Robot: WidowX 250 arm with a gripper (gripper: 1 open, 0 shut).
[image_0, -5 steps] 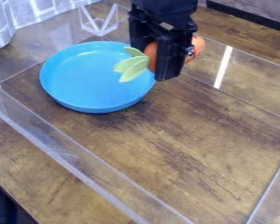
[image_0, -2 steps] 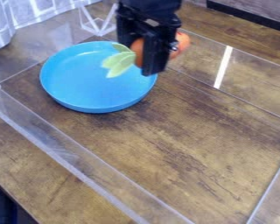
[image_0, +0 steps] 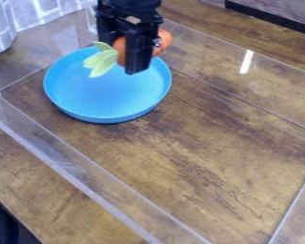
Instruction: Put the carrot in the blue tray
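Carrot [image_0: 159, 40], clamped in the closed black gripper [image_0: 136, 59], hangs above the blue tray [image_0: 79, 95], leaves toward the tray's middle, on a glossy dark wood-grain counter [image_0: 206, 162].

1. The carrot [image_0: 160, 40], a stubby orange toy with pale green leaves, hangs above the far part of the tray, leaves pointing left; most of its body is hidden, apparently lying roughly level.
2. The blue tray [image_0: 85, 100], round and shallow with a raised rim, rests flat on the wooden tabletop.
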